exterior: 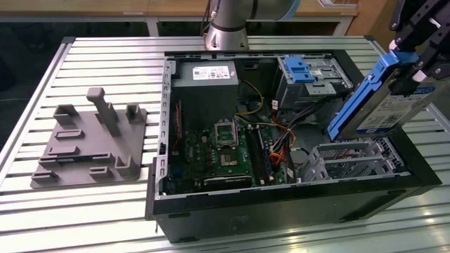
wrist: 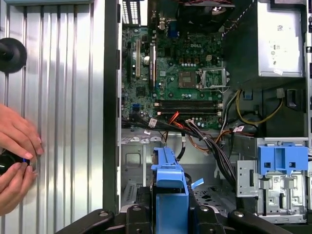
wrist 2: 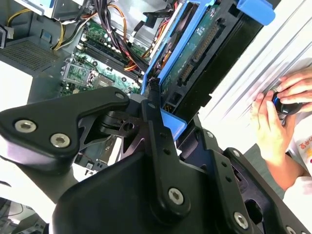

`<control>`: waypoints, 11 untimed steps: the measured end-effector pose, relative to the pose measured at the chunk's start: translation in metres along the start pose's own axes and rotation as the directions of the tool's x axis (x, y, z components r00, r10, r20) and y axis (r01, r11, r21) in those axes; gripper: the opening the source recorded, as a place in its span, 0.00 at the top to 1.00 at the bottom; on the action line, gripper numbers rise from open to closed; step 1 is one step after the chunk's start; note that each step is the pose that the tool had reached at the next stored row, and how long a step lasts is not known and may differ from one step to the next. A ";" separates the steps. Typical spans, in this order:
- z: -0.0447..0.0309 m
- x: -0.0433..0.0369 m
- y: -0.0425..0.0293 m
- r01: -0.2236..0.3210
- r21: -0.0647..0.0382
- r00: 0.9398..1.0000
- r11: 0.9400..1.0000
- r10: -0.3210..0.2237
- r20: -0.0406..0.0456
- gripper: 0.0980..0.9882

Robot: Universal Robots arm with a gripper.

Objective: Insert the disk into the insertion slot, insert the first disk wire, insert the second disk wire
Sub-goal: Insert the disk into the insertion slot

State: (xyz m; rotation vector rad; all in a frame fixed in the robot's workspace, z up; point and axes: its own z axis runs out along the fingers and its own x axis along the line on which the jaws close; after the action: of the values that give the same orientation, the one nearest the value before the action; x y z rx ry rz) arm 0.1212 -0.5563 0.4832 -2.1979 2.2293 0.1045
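One open black computer case [exterior: 281, 216] holds, nearest, the small grey perforated metal drive cage [exterior: 351, 158]. Tilted above it, not inside, hangs the silver-grey hard drive [exterior: 385, 110] in its blue caddy, clamped between the gripper's [exterior: 411, 68] jaws. Farther back lie a green motherboard [exterior: 228, 153] and grey power-supply box [exterior: 207, 74].

I see my gripper [wrist 2: 163, 117] clamped on the blue caddy [wrist 2: 173, 126] of the disk [wrist 2: 200, 39], which stands out ahead of it with its green circuit board facing the camera. Beyond the disk lies the motherboard [wrist 2: 92, 63] under a tangle of black, orange and yellow cables [wrist 2: 122, 27]. Off to the gripper's side, past the slatted table [wrist 2: 263, 63], a person's hands [wrist 2: 273, 119] hold a small dark object [wrist 2: 286, 106].
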 end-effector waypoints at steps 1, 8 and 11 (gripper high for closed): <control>0.0008 0.0000 -0.0001 0.000 0.000 1.000 1.000 0.000 0.000 0.70; 0.0072 0.0004 -0.0009 0.009 -0.001 1.000 1.000 -0.009 0.000 0.70; 0.0093 0.0005 -0.0010 0.012 -0.001 1.000 1.000 -0.012 -0.001 0.70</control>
State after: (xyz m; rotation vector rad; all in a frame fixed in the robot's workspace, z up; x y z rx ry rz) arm 0.1218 -0.5563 0.4738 -2.2114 2.2167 0.1045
